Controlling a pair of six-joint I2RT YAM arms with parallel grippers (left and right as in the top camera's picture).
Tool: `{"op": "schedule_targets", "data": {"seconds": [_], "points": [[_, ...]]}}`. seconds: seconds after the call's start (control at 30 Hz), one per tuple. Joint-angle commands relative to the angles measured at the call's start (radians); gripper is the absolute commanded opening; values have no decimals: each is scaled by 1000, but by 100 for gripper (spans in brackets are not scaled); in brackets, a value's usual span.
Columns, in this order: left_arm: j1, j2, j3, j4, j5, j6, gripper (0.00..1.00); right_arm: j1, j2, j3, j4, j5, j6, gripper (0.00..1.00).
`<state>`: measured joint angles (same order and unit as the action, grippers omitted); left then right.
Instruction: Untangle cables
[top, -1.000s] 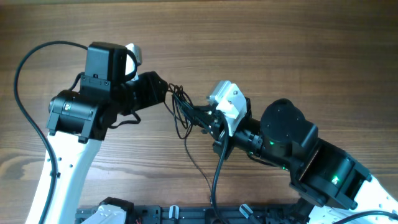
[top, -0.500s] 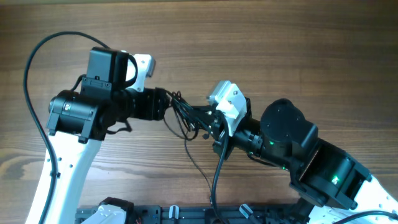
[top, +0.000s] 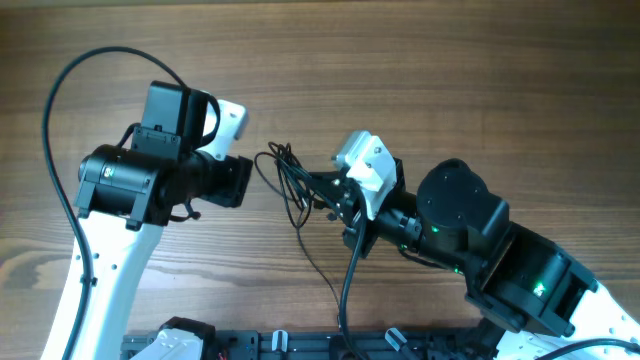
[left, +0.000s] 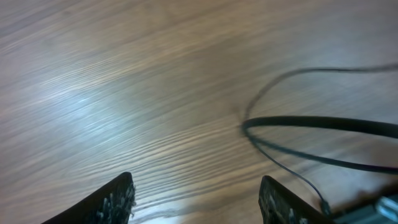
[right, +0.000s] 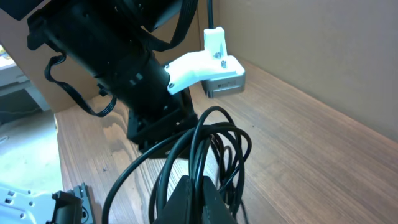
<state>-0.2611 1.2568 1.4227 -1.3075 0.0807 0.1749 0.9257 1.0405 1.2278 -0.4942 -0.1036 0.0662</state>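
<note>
Here the cables form a loose bundle of thin dark loops at the middle of the wooden table, between the two arms. The bundle's long axis runs left to right: its rounded loop ends point toward the left gripper, and its gathered end sits in the right gripper. One thin strand trails away from the bundle toward the near edge of the table. The right gripper's jaws are closed tight, pinching several strands together, and in the right wrist view the loops rise up out of them. The left gripper stands just beside the loops, its fingers spread apart with only bare wood between them, holding nothing.
</note>
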Motion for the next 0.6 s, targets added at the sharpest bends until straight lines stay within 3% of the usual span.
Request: {"op": "schedule_targets", "data": {"seconds": [0.0,0.2,0.57], "points": [[-5,2,10,-3,150,113,66,-4,-12,16,8,3,-18,4],[-5,2,10,-2,298,238,66,-4,-12,16,7,3,-22,4],[-5,43,10,100,298,237,59,-4,-12,16,7,-2,-21,4]]}}
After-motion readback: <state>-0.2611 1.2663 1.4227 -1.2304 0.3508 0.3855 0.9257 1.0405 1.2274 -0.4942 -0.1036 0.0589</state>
